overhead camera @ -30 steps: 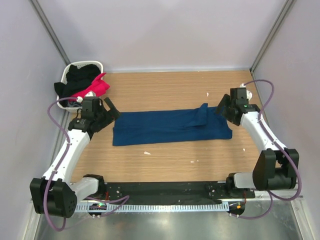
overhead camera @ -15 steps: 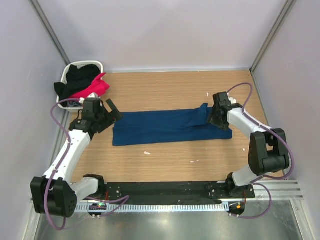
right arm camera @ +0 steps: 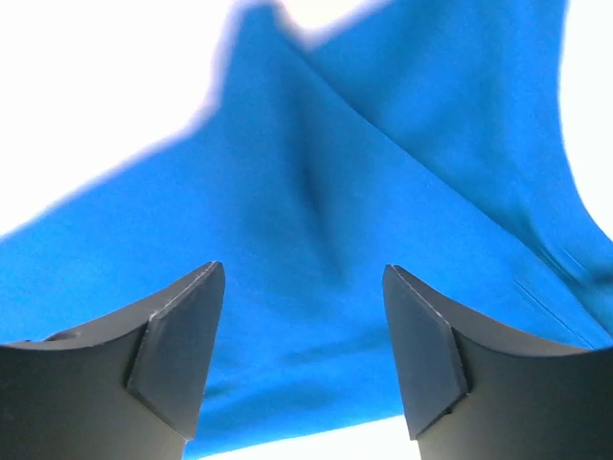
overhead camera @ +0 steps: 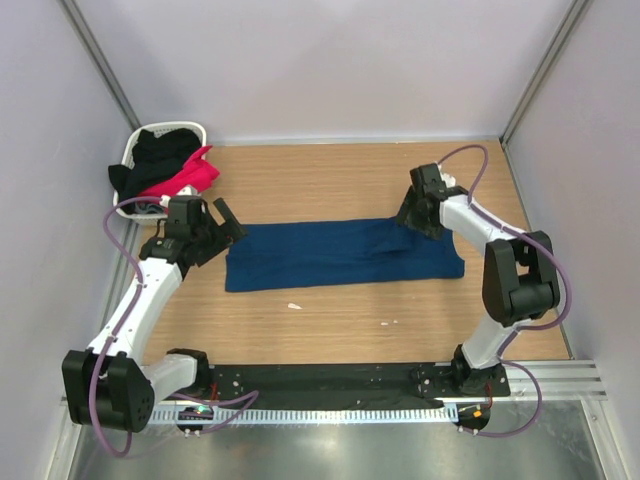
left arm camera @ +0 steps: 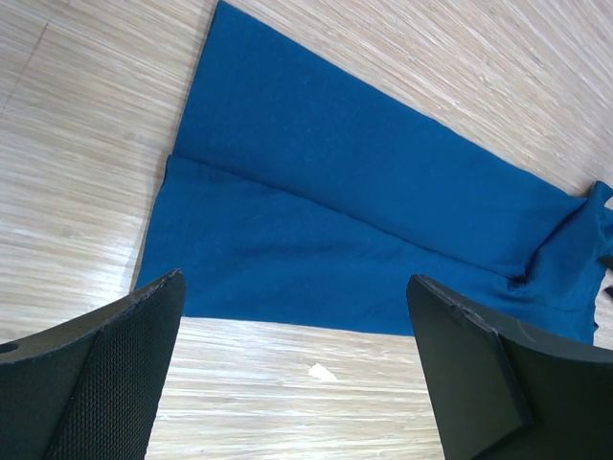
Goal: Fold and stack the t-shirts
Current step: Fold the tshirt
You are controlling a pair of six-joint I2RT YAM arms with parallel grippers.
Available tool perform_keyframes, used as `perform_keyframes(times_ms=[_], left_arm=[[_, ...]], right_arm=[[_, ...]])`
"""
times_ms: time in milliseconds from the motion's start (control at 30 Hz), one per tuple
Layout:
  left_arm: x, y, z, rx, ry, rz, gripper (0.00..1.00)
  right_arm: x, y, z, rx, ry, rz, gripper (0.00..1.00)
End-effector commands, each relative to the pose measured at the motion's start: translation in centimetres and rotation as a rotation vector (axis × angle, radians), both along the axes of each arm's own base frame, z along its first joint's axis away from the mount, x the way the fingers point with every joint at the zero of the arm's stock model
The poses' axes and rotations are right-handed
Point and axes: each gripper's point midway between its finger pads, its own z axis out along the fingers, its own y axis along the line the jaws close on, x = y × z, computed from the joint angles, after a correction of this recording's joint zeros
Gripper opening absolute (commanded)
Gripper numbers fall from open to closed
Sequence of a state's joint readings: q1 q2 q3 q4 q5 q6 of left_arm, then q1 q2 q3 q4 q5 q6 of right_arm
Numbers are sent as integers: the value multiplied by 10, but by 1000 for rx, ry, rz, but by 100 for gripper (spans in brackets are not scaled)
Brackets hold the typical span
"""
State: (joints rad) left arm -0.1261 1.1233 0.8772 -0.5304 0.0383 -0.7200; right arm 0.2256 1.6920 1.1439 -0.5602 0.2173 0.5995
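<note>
The left pincer [overhead camera: 218,226] [left arm camera: 295,283] is spread wide and hangs well above the bench [overhead camera: 330,175] at the left end of the navy t-shirt [overhead camera: 340,255] [left arm camera: 335,192], holding nothing. In its wrist view both fingers frame the shirt's near left corner, and a small white scrap [left arm camera: 321,372] lies on the wood just beside the hem.

The right pincer [overhead camera: 408,214] [right arm camera: 302,273] is low over the shirt's far right corner. Its jaws stand apart, with a raised ridge of blue cloth [right arm camera: 383,144] running between them. Whether the fingers touch the cloth cannot be told.

The navy t-shirt lies folded into a long strip across the middle of the bench, running left to right, with a small flap turned up at its right end.

In the far left corner stands a white basket [overhead camera: 133,150]. A black t-shirt [overhead camera: 160,150] is heaped in it, and a pink t-shirt [overhead camera: 192,175] spills over its rim.
</note>
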Motion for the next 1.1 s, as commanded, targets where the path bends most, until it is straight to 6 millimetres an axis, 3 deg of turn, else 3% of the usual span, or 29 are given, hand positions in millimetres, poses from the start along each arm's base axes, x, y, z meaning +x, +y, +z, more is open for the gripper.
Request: perform_keyframes(times_ms=[0, 33, 100, 133, 167, 200, 267, 400, 500, 600, 700, 800, 1000, 1067], left_arm=[[6, -2, 12, 8, -50, -27, 98], [7, -2, 12, 9, -51, -28, 99], [7, -3, 13, 8, -51, -31, 99], [7, -4, 14, 5, -53, -34, 99], [6, -3, 15, 5, -52, -34, 99], [6, -3, 15, 5, -53, -34, 99], [5, -4, 18, 3, -58, -37, 99], [4, -6, 19, -6, -61, -42, 99], [2, -9, 17, -20, -54, -56, 99], [2, -12, 18, -25, -55, -80, 99], [1, -13, 17, -16, -56, -90, 99], [-1, -17, 15, -24, -47, -115, 99], [-2, -18, 13, -19, -38, -128, 99], [-3, -18, 15, -18, -43, -131, 98]], right_arm=[[58, 36, 40, 104, -189, 26, 73], [73, 43, 53, 115, -226, 36, 75], [83, 58, 43, 117, -200, 71, 77], [97, 66, 58, 134, -234, 82, 78], [98, 70, 51, 135, -205, 94, 78], [100, 73, 58, 126, -211, 100, 78], [101, 69, 72, 110, -236, 90, 79], [73, 34, 92, 10, -261, 24, 79], [30, 13, 67, -36, -175, -1, 74], [-6, -2, 49, -53, -118, -39, 57], [-32, -13, 29, -63, -74, -69, 51], [-39, -17, 21, -63, -78, -76, 52], [-21, -11, 5, -59, -83, -53, 49], [-16, -10, -4, -71, -64, -48, 43]])
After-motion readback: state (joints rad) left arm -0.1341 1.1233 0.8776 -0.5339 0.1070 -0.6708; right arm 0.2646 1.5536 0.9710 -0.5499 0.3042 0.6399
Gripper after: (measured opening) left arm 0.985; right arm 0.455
